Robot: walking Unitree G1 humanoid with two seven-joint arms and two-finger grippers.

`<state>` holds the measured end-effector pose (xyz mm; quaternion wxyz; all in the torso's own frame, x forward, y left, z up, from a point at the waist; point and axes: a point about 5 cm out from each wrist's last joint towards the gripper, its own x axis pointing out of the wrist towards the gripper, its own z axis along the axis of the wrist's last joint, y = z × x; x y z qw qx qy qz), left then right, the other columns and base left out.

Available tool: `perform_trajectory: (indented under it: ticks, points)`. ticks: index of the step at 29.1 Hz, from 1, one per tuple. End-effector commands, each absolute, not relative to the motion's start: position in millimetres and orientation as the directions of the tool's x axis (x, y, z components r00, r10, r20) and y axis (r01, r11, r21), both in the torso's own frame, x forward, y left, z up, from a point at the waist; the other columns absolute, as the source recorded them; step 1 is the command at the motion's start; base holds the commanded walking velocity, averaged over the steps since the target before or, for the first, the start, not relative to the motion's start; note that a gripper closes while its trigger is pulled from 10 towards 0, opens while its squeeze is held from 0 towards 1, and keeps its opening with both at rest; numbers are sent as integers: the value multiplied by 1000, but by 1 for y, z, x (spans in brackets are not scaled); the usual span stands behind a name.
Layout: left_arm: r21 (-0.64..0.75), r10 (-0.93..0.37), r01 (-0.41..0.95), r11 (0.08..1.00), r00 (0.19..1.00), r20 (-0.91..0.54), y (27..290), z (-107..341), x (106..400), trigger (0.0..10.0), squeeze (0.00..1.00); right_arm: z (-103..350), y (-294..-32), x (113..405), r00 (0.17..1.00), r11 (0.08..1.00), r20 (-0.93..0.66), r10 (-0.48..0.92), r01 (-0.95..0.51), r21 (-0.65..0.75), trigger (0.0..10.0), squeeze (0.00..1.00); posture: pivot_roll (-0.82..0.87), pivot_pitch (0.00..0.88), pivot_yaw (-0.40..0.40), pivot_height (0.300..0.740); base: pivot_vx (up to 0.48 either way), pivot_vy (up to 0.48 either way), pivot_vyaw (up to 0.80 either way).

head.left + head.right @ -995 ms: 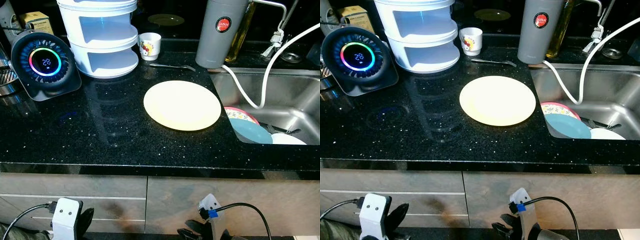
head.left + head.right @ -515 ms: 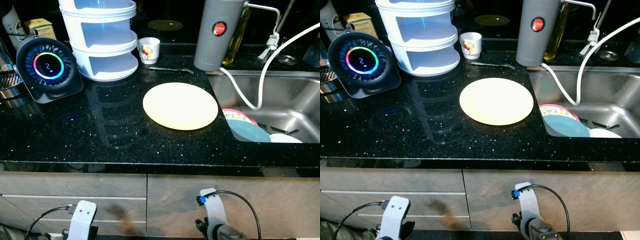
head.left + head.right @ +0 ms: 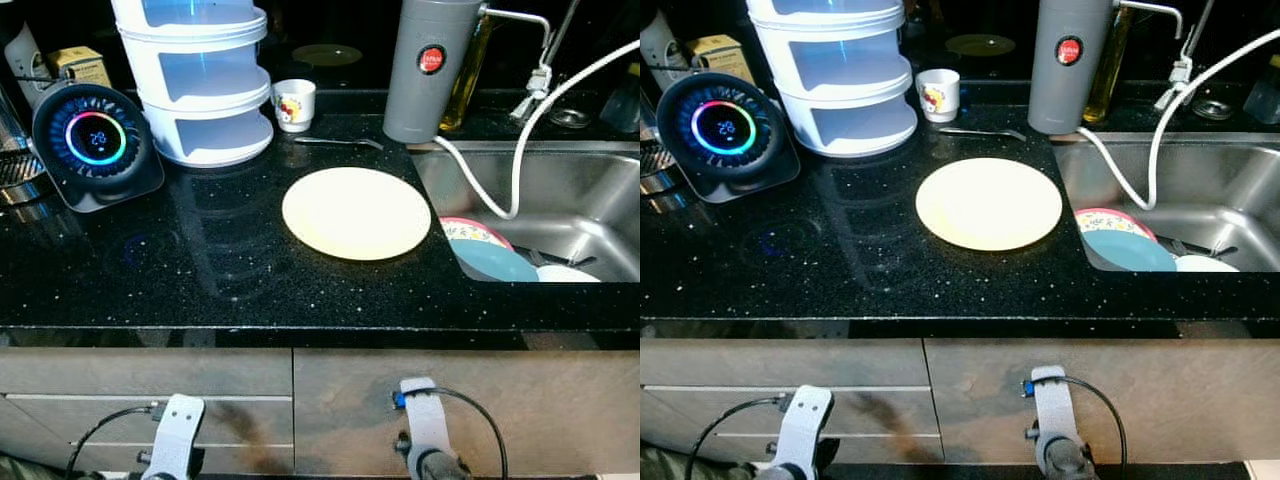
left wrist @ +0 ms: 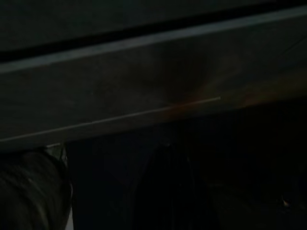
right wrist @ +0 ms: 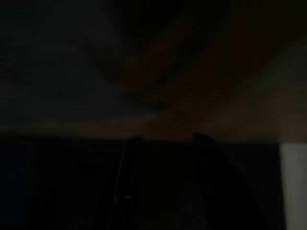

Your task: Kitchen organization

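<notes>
Round pale-yellow plate (image 3: pixel 356 212) lies flat on the black speckled stone counter (image 3: pixel 150 270), just beside the steel sink (image 3: pixel 590 190); likely parked there out of the wash, awaiting stowing; in the sink, against the wall nearest the plate, lean a light-blue plate (image 3: pixel 497 262) and a patterned one; beyond the plate, a metal spoon (image 3: pixel 335 141), a small white printed cup (image 3: pixel 294 104), a tall grey canister (image 3: pixel 427 66); my left arm (image 3: pixel 172 452) and right arm (image 3: pixel 424 440) hang below the counter edge, idle; whether either pincer is spread or pressed together, I cannot tell.
</notes>
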<state>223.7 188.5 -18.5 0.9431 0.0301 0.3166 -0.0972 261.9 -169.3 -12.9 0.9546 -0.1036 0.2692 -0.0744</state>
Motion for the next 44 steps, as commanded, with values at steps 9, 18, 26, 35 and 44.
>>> perform_trajectory:
  ticks: [9, 18, 26, 35, 44]
  points:
    - [-17, -60, 60, 998, 852, -520, 200, -10, 228, 10000, 0, -17, -168, 253, 884, 940, -403, -237, 104, -323, 10000, 0, 9, 152, 19, 740, 0, 0, 0]
    - [-67, -79, 53, 996, 859, -507, 197, -15, 222, 10000, 0, -20, -168, 248, 902, 928, -360, -238, 102, -359, 10000, 0, 2, 127, 8, 740, 0, 0, 0]
    - [-74, -101, 69, 995, 773, -626, 198, -27, 214, 10000, 0, -23, -166, 248, 912, 910, -355, -206, 46, -412, 10000, 0, -4, 146, 10, 740, 0, 0, 0]
    - [-66, -121, 103, 993, 754, -646, 195, -26, 223, 10000, 0, -30, -165, 250, 899, 901, -396, -187, -4, -434, 10000, 0, -8, 151, 5, 740, 0, 0, 0]
    - [-67, -126, 108, 992, 738, -663, 195, -25, 229, 10000, 0, -35, -166, 247, 885, 903, -423, -196, -5, -429, 10000, 0, -11, 158, 5, 740, 0, 0, 0]
